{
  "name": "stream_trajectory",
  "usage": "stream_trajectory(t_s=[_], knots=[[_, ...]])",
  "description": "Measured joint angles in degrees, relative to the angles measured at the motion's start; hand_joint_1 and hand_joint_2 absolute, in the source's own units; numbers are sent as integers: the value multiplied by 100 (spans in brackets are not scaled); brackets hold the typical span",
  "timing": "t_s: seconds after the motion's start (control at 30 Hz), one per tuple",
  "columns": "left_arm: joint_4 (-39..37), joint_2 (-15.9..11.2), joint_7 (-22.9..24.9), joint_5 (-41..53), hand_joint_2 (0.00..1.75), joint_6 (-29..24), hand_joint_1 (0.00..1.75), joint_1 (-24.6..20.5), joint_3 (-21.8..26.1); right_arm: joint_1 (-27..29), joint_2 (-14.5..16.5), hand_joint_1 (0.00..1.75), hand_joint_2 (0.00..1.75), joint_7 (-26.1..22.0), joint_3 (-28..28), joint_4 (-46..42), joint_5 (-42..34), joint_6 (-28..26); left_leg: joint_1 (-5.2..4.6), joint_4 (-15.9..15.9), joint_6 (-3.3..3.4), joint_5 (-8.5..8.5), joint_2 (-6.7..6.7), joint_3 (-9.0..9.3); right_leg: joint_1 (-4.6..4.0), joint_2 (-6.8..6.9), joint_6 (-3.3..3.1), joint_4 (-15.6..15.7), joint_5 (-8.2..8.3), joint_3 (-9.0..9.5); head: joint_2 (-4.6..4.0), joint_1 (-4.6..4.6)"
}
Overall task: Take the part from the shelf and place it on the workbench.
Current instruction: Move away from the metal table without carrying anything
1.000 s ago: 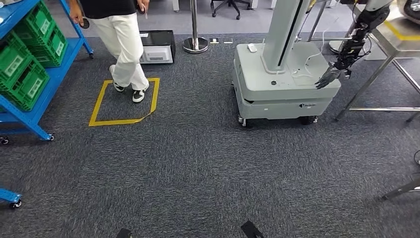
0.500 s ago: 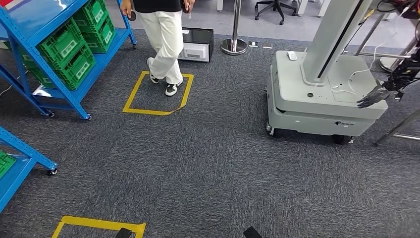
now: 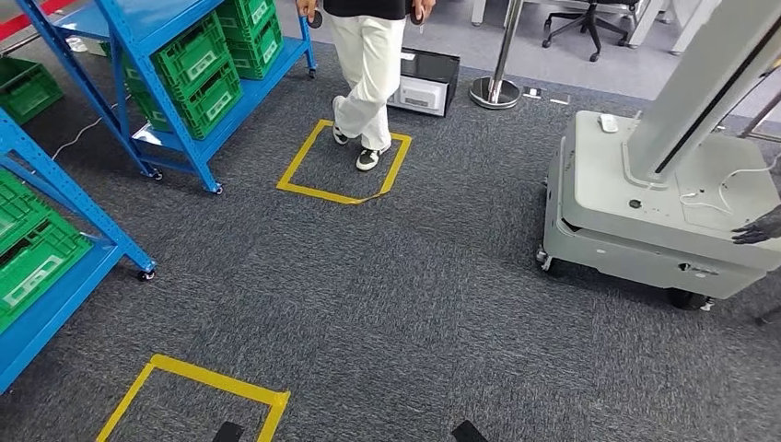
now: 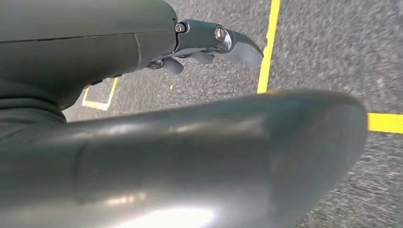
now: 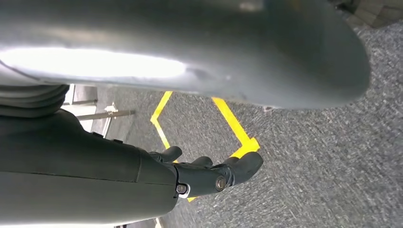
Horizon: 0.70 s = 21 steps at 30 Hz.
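Walking toward the blue shelf (image 3: 175, 87), whose green bins (image 3: 198, 69) presumably hold the unseen part, left hand (image 4: 209, 45) and right hand (image 5: 209, 173) hang empty, fingers loosely apart; next, reach in.

A person in white trousers (image 3: 367, 64) stands on a yellow tape square (image 3: 343, 166); a grey wheeled base (image 3: 658, 216) sits on dark carpet (image 3: 387, 304).

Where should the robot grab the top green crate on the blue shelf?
Probably by the top rim of the green crate, coming from its labelled front, which faces the open carpet. Posts of the blue shelf stand at its sides, and a lower crate sits underneath.
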<state>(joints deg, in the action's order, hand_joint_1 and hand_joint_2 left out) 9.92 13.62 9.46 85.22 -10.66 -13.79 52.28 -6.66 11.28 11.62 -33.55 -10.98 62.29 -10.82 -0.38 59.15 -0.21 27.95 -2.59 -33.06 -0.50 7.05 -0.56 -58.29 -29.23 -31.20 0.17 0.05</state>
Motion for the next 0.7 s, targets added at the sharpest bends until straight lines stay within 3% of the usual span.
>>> stream_trajectory(t_s=[0.03,0.13,0.23,0.3,0.37,0.4,0.47,0.53,0.57,0.6,0.63,0.7], knots=[[-1,-1,3,-1,0,10,0,10,0,-3,-3,0,0,-4,0,-1,0,-1,10,-11,22,-13,60,-1,10,-15,34,-17,-21,6,0,-2],[-2,-2,11,-2,0,28,0,24,0,-14,-16,0,0,-16,0,-2,0,-4,50,-49,66,-46,168,14,40,-269,118,-128,-122,-16,0,4],[-2,-4,13,-2,0,30,0,24,0,-17,-18,0,0,-21,0,-2,-1,-5,53,-50,68,-47,178,13,42,-346,127,-172,-154,-38,0,6],[-2,-9,11,-1,0,34,0,24,1,-13,-22,0,0,-23,-2,-1,-11,-11,60,-48,92,-54,241,3,58,-515,155,-672,-405,-286,0,12],[-2,-11,-19,1,0,39,0,62,2,37,-38,0,0,-36,-8,0,-38,-45,74,-22,111,-62,488,-15,95,-683,187,-1150,-468,-559,0,17],[-2,-10,-44,2,0,38,0,81,2,61,-48,0,0,-47,-12,1,-50,-67,83,-3,98,-59,621,-21,118,-751,195,-1006,-311,-508,0,17],[-1,-7,-95,7,0,28,0,98,2,76,-57,0,0,-73,-26,1,-60,-97,91,36,33,-53,820,-47,166,-1019,196,-358,-23,-224,0,16],[-1,-5,-172,7,0,-2,0,104,2,78,-65,0,0,-99,-46,1,-61,-105,96,39,-56,-70,939,-87,170,-1154,158,-96,6,-115,0,13],[-1,-5,-220,2,0,-23,0,114,2,84,-70,0,0,-111,-55,1,-61,-106,104,24,-99,-87,996,-115,154,-1096,120,-87,21,-117,0,11],[-1,-4,-275,-13,0,-49,0,130,2,87,-78,0,0,-122,-58,0,-59,-106,115,19,-135,-94,991,-134,150,-1028,73,-69,38,-114,0,10],[0,-3,-320,-29,0,-71,0,145,2,88,-86,0,0,-133,-60,-1,-56,-105,112,62,-161,-62,889,-167,147,-965,24,-48,54,-109,0,5],[1,1,-392,-75,0,-108,0,158,2,85,-101,0,0,-145,-61,-2,-35,-103,97,462,-193,194,547,-352,142,-816,-60,-7,75,-102,0,-15]])
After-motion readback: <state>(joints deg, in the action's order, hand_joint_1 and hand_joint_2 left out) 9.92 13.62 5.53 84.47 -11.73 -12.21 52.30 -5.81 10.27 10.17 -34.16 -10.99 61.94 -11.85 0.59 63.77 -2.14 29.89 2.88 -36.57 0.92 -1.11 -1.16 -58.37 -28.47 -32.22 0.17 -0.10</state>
